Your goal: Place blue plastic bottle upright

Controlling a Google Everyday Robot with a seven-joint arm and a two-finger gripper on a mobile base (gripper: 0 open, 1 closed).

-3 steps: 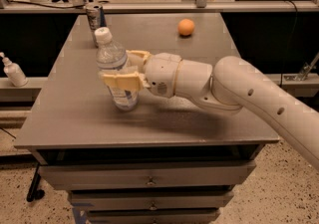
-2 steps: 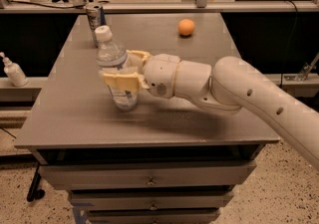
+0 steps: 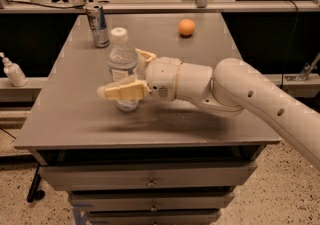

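The blue plastic bottle [image 3: 122, 61], clear with a white cap and a pale label, stands upright on the grey table [image 3: 210, 119], left of centre. My gripper [image 3: 123, 73] reaches in from the right and straddles the bottle. One tan finger [image 3: 125, 90] lies in front of the bottle's lower part, and the other [image 3: 145, 57] is behind it. The jaws stand spread, with a gap on the near side.
A slim silver-blue can [image 3: 98, 25] stands at the table's back left. An orange ball [image 3: 186, 27] lies at the back right. A white pump dispenser [image 3: 13, 71] sits on a ledge off the table's left. My arm [image 3: 260, 99] crosses the table's right side.
The bottle has gone from leaning left to standing upright. The near finger has moved away from it, toward the table's front. The arm has barely moved.
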